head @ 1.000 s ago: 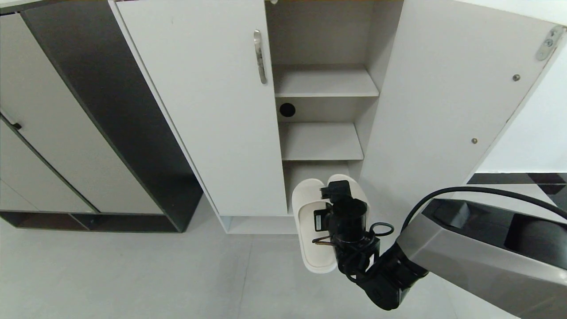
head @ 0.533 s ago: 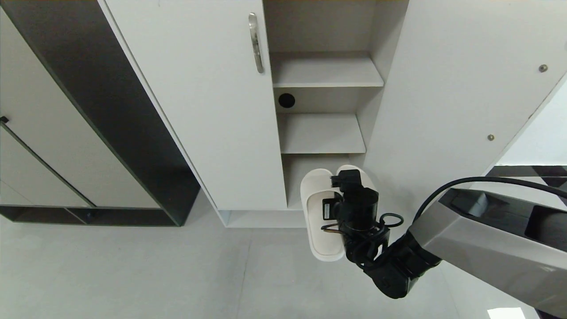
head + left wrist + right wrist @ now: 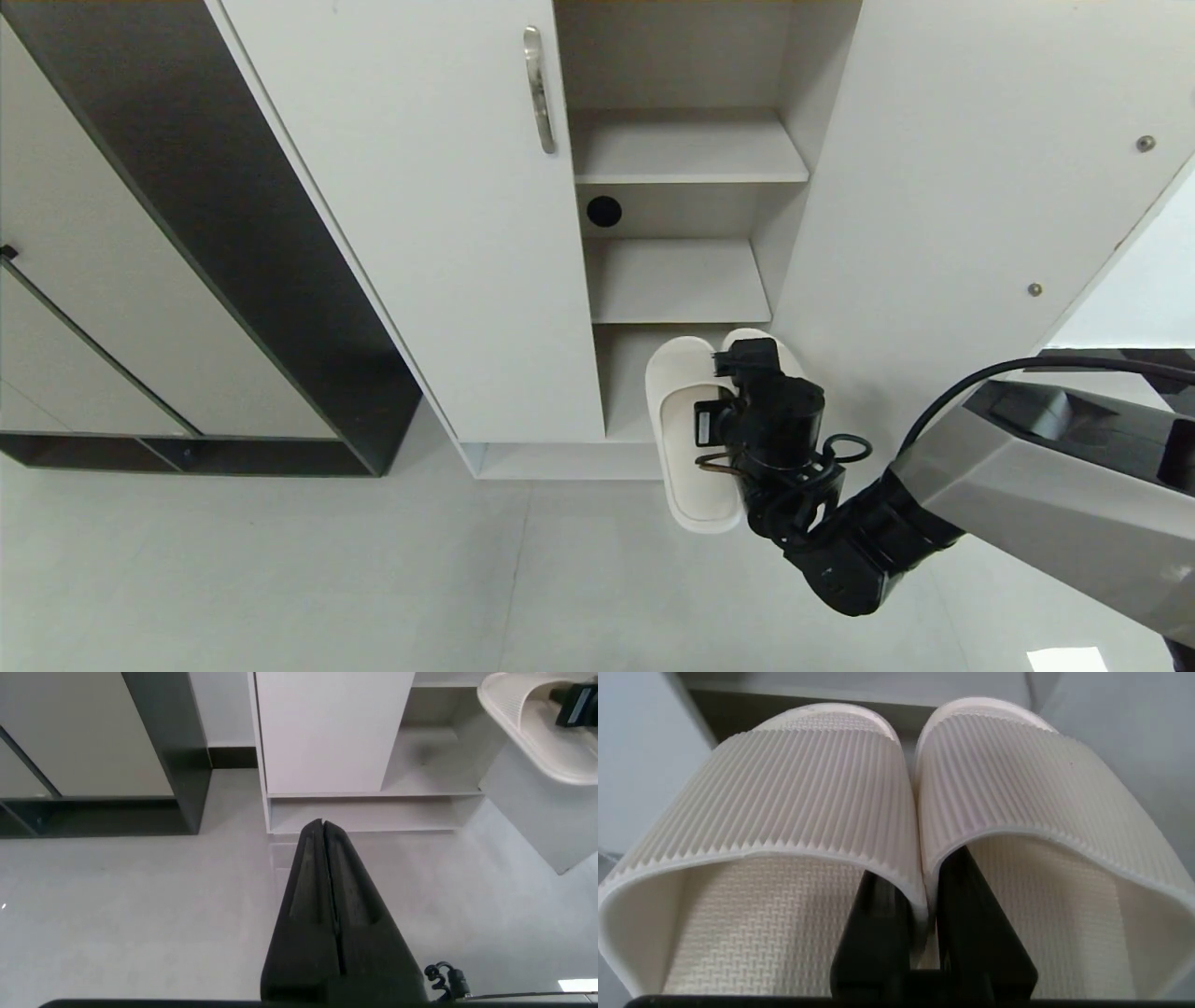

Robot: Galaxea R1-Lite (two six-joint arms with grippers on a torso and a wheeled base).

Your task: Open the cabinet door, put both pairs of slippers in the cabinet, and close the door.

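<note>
Head view has the right gripper [image 3: 747, 357] low down in front of the tall white cabinet [image 3: 560, 460], which is made of flat, smooth boards. The gripper is closed tight on the pair of creamy white, soft-looking slippers [image 3: 686, 411] and holds them side by side.

Their round toe ends point at the lowest opening of the cabinet, just ahead of the gripper. Their heel ends stick out behind it, over the smooth grey floor [image 3: 280, 579]. I cannot tell if the toes are inside yet.

Right wrist view has 1 black finger [image 3: 882, 933] inside each slipper, with the 2 inner strap edges squeezed between the fingers. The straps are curved like arches and covered in thin, straight ribs. The soles have tiny zigzag bumps.

Just to the right of the gripper stands the open door [image 3: 934, 187], a plain flat panel with small metal screws. To its left is the shut door [image 3: 420, 233] with a slim, shiny, curved metal handle [image 3: 537, 89]. Above the gripper are 2 flat shelves [image 3: 686, 149] with a round black hole [image 3: 604, 212] between them.

Left wrist view has the left gripper [image 3: 322, 831] over the floor, its 2 long black fingers pressed flat together with nothing between them.
</note>
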